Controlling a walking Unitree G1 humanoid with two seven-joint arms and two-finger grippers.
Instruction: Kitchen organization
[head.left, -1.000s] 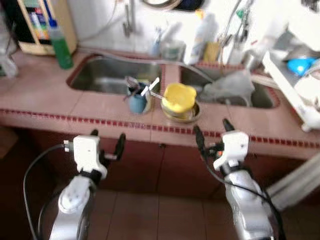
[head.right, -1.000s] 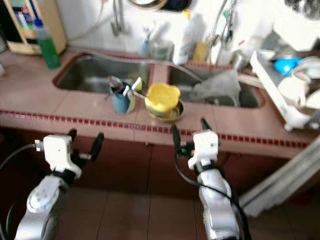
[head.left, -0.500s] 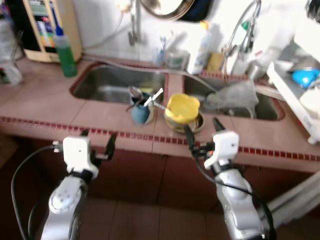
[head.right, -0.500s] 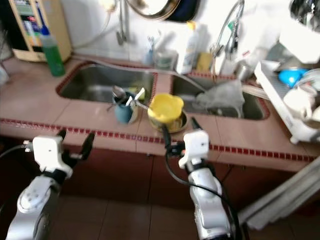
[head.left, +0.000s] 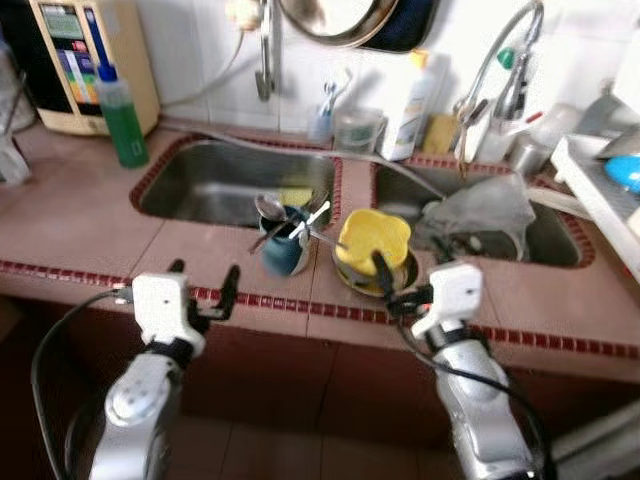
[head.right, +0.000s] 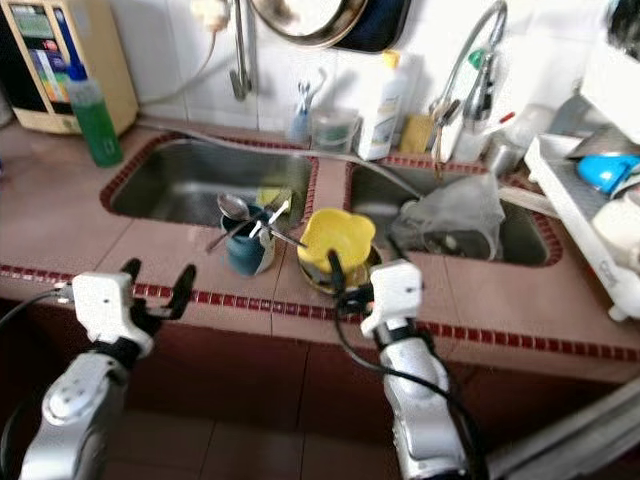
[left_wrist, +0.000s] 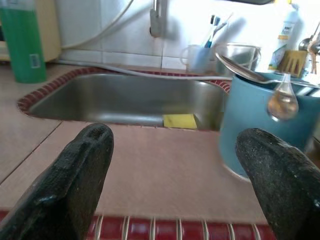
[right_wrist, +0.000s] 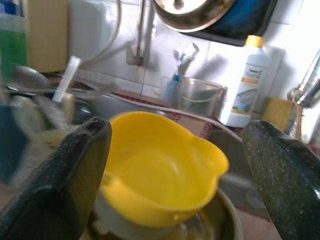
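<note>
From the head views, the yellow bowl (head.left: 372, 240) sits in a metal dish on the table (head.left: 90, 225) between the sinks, beside the blue cup (head.left: 284, 252). The right wrist view shows the right end effector (right_wrist: 175, 185) spread wide, framing the bowl: best to advance level and centred. In the left wrist view, the left end effector (left_wrist: 175, 185) is also wide, near the cup.

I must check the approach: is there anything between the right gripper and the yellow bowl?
Nothing visible. The right gripper is open, facing the yellow bowl directly. The blue cup holding spoons stands beside the bowl, toward the robot's left, off that line.
</note>
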